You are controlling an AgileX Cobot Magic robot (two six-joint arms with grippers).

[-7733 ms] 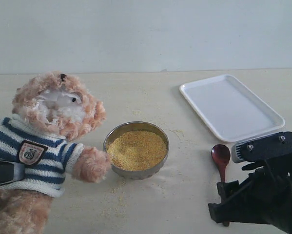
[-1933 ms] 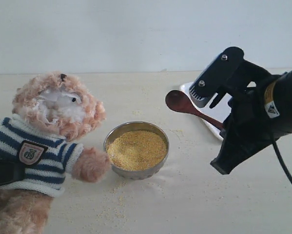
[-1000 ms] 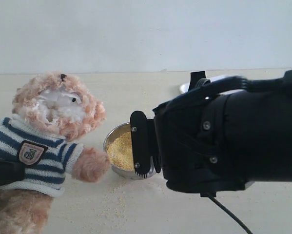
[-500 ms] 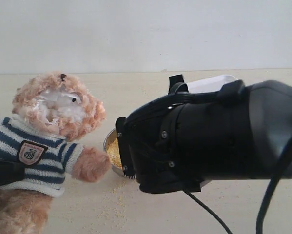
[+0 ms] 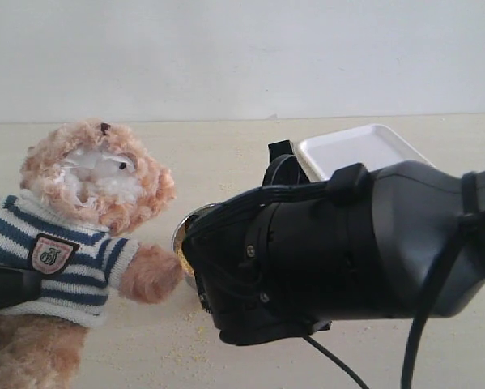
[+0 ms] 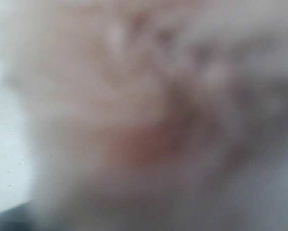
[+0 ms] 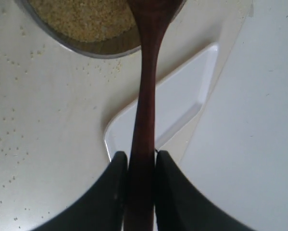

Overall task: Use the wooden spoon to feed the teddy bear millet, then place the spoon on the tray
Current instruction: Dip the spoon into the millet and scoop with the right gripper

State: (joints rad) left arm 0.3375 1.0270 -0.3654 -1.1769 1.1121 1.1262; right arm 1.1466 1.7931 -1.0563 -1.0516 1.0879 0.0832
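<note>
Jaws of the right gripper [image 7: 141, 158] are pinched tight on the spoon [image 7: 146, 86], both fingers [image 7: 116, 187] flat against the handle near its tail end. The spoon points straight out from the grip. Its head reaches over the rim of the metal bowl [image 7: 103, 52], above the millet [image 7: 81, 17] (tip cut off by the frame edge, can't tell if it touches the grains). The tray [image 7: 182, 106] lies below the handle, near the bowl. Loose grains dot the table [image 7: 43, 120]. Exterior view: right arm [image 5: 339, 251] hides most of the bowl, and the bear [image 5: 96, 174] sits just left of it, paw by the rim. Left gripper [image 5: 6, 288] is against the bear's sweater. Its wrist view is only blurred fur, so the jaw state can't be told.
</note>
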